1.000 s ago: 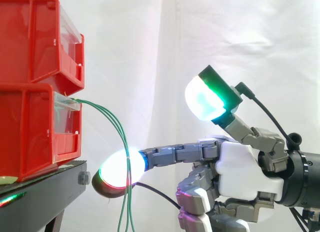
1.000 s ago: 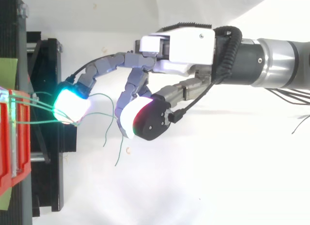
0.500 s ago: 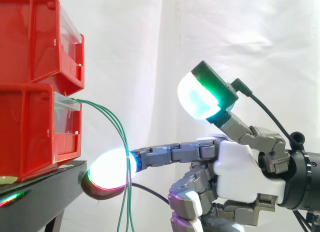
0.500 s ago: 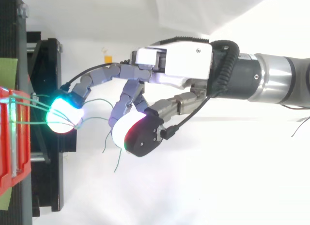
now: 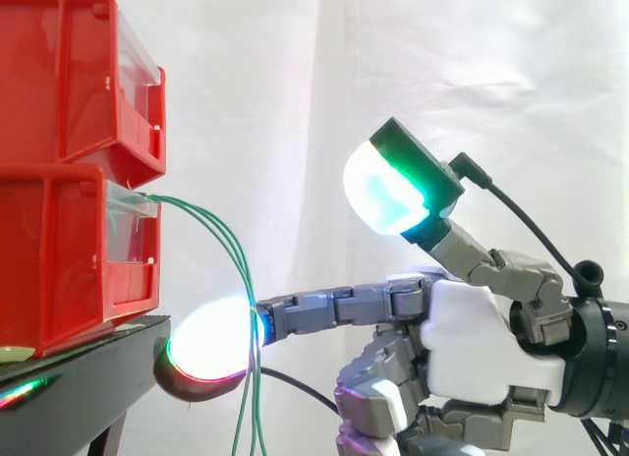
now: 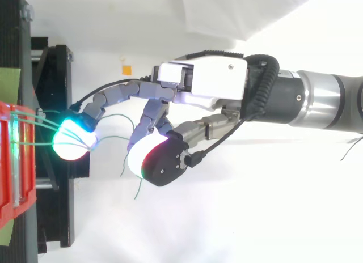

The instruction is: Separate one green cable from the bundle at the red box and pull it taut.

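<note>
Several thin green cables leave the lower red box and arc down in front of the black stand. My hand comes in from the right. One straight finger reaches left, and its glowing fingertip sits against the hanging cables just off the stand's edge. In the top view that fingertip lies among the spread green cables close to the red box. The thumb pad is raised well apart and pinches nothing. The cables' loose ends dangle below the hand.
A second red bin is stacked on the lower one. The black stand runs along the left edge of the top view. A white curtain hangs behind, and a small orange scrap lies on the white floor.
The hand has moved left toward the red box. Its straight fingertip has slid along the cables, closer to the stand's edge. The cables stay slack.
</note>
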Controlling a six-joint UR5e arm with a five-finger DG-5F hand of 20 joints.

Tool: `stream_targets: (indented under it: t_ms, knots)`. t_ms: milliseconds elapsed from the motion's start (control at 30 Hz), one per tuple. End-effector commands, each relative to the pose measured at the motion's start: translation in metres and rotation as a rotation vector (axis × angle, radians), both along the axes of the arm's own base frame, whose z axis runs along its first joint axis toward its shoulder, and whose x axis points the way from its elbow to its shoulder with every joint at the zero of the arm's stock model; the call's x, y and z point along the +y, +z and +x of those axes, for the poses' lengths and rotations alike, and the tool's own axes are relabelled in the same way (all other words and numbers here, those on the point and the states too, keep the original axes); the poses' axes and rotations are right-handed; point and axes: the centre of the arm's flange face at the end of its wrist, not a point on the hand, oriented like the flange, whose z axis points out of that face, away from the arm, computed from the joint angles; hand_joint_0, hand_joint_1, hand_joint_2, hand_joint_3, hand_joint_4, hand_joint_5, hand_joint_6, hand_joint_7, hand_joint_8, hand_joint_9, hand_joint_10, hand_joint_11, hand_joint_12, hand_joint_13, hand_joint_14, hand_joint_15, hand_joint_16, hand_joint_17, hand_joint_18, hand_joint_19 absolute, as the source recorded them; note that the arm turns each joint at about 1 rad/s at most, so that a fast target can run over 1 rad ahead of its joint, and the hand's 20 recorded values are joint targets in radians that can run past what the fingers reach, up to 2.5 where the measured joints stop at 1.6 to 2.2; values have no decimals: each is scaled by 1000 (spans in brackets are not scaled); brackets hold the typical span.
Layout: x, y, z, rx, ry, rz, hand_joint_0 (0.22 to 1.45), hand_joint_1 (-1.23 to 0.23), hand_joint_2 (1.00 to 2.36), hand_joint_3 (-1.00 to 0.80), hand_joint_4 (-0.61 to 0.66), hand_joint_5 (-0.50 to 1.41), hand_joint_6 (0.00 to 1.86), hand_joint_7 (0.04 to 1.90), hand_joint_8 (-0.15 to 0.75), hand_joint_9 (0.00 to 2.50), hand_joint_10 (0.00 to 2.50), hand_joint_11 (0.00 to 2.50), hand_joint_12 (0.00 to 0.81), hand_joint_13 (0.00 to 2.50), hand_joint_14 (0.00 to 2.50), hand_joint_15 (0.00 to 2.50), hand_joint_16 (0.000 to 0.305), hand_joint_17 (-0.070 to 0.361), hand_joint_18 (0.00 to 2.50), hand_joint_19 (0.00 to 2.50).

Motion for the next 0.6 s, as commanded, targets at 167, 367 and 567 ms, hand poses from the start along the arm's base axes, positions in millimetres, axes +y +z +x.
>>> stream_targets:
  t_ms: [167,367,567]
  knots:
    - [4,-4,-3,37,13,53,362,-378,1000,-500,151,-230,501,629,329,1225,15,877,463,1221,21,839,92,208,1712,770]
    - [6,-4,-3,38,16,55,364,-379,1000,-500,151,-230,501,625,328,1222,16,878,460,1221,21,831,93,209,1711,775]
    - [7,-4,-2,40,17,55,367,-385,1000,-500,151,-230,501,627,328,1222,16,889,457,1220,20,851,92,208,1713,773]
